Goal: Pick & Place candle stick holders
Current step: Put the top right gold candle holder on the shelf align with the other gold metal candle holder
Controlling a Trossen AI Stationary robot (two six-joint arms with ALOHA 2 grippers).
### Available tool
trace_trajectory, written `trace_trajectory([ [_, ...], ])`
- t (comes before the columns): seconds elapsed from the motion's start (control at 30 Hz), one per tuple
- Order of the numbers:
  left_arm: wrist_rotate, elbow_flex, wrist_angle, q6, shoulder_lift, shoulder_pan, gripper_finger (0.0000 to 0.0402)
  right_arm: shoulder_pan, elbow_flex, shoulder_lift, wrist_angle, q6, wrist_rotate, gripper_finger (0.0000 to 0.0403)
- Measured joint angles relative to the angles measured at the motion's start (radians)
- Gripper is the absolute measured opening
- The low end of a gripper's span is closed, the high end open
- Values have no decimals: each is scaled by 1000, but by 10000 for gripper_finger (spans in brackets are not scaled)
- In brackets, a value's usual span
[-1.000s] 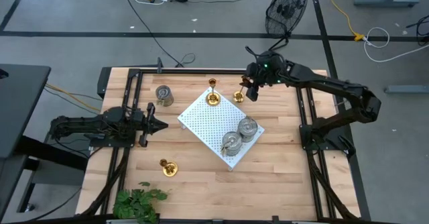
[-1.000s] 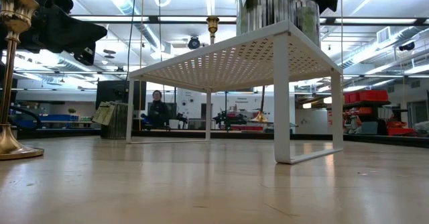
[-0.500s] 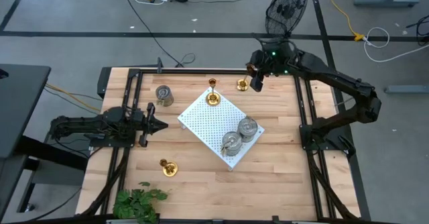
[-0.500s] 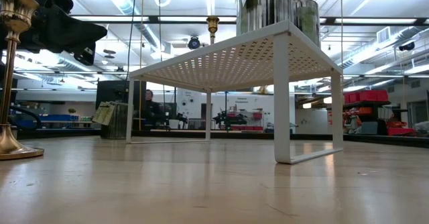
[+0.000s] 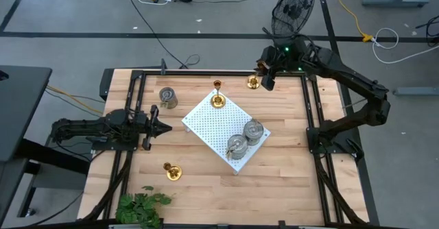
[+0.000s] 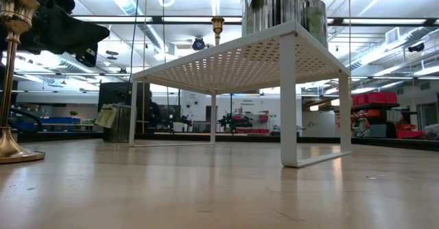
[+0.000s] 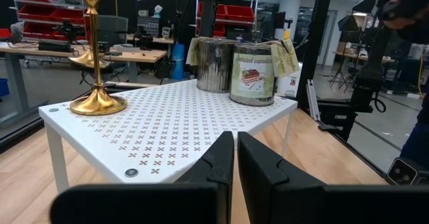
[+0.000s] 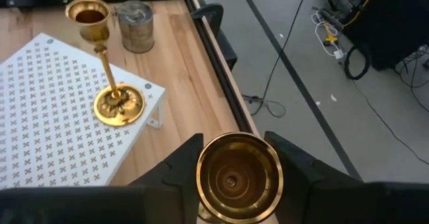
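Shiny brass holder [image 8: 238, 178], white board [image 5: 226, 127] (cross-shaped perforations)

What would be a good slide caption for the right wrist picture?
Right gripper holding a brass candle stick holder above the table edge, another brass holder standing on the white perforated board.

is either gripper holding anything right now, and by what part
The right gripper holds a brass candle holder, fingers on either side of its cup. The left gripper holds nothing.

We see our right arm stretched to the table's far edge, its wrist bent downward, the right gripper [image 5: 263, 75] with both fingers [image 8: 175, 174] closed around a brass candle holder [image 8: 238, 177]. Our left arm is held up at the left side, its left gripper [image 5: 164, 127] pointing inward, fingers [image 7: 218, 158] pressed together on nothing.
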Motion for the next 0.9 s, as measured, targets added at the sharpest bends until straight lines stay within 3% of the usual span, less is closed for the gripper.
trace_trajectory([
  [0.9,0,0,0,0,0,0,25,19,1,5,-43,-1,-3,137],
])
